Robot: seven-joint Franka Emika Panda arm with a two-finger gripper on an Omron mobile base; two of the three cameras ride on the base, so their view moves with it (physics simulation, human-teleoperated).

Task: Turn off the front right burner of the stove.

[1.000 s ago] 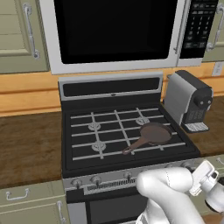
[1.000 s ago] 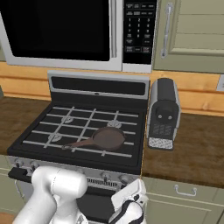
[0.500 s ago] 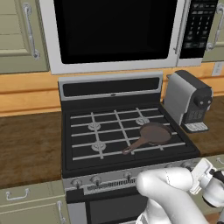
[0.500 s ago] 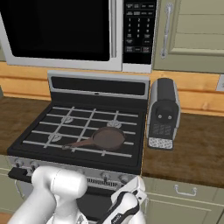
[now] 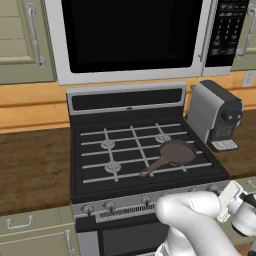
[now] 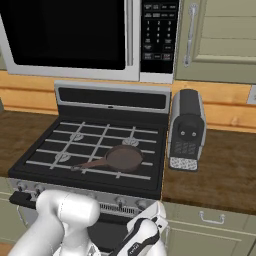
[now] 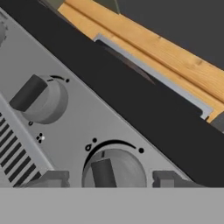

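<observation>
- Hand view: a silver knob (image 7: 114,171) with a dark grip bar is framed between the gripper (image 7: 105,179) fingertips (image 7: 48,178), which are spread wide on either side of it; nothing is clamped yet.
- A second knob (image 7: 41,98) is seen just beside it on the steel control panel (image 7: 74,127).
- The turn itself is judged not yet made: closing on the knob and rotating it are left.
- The stove (image 5: 145,150) is seen straight ahead; its front right burner (image 5: 176,153) is covered by a small brown skillet (image 5: 172,155).
- No flame can be made out there.
</observation>
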